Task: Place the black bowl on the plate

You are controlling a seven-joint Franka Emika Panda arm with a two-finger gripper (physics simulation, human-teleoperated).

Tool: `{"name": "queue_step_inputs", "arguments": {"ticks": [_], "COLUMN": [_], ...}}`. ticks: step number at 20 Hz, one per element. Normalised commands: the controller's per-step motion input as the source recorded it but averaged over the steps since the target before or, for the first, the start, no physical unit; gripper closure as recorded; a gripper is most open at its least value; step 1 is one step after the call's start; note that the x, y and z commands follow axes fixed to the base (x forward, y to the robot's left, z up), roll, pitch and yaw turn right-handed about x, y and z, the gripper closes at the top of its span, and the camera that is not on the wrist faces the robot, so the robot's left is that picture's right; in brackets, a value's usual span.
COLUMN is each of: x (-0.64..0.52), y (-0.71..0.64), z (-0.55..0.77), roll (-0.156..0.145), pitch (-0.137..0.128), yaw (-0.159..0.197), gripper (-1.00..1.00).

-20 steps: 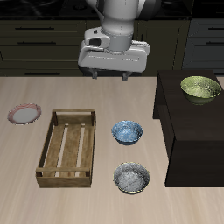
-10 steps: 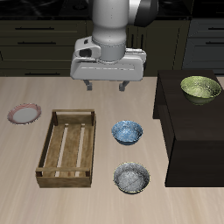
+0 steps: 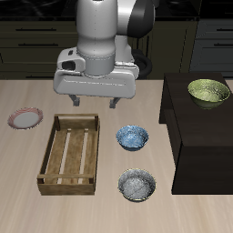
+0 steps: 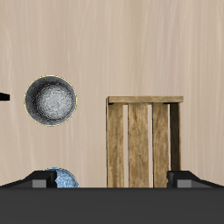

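Note:
The black bowl (image 3: 136, 186) stands near the table's front edge, dark outside and silvery speckled inside; it also shows in the wrist view (image 4: 50, 99). The plate (image 3: 25, 118), with a pink-red rim and pale centre, lies beside the wooden crate's back end. It is out of the wrist view. My gripper (image 3: 94, 103) hangs open and empty above the crate's back end, well above the table, farther back than the black bowl. Its fingertips (image 4: 39, 182) show spread wide in the wrist view.
A wooden slatted crate (image 3: 70, 153) lies between the plate and the bowls; it also shows in the wrist view (image 4: 144, 140). A blue patterned bowl (image 3: 132, 137) sits just behind the black bowl. A black box (image 3: 196, 136) carries a yellow-green bowl (image 3: 208, 91).
My arm has swung from the table's back middle toward the plate's side and forward, now over the crate's back end. The fingers stay open. Nothing on the table has moved.

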Motion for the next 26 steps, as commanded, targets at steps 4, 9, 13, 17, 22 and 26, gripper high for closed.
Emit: {"name": "queue_step_inputs", "arguments": {"ticks": [4, 9, 13, 17, 22, 26], "x": [0.47, 0.31, 0.26, 0.4, 0.4, 0.27], "y": [-0.15, 0.06, 0.25, 0.3, 0.07, 0.18], "z": [0.01, -0.01, -0.03, -0.09, -0.24, -0.37], "roll": [0.002, 0.032, 0.051, 0.071, -0.014, 0.011], "pitch": [-0.003, 0.017, 0.003, 0.029, 0.035, 0.045], "yaw": [-0.003, 0.033, 0.046, 0.046, -0.001, 0.025], "gripper": [-1.0, -1.0, -1.0, -1.0, -1.0, -1.0]}}
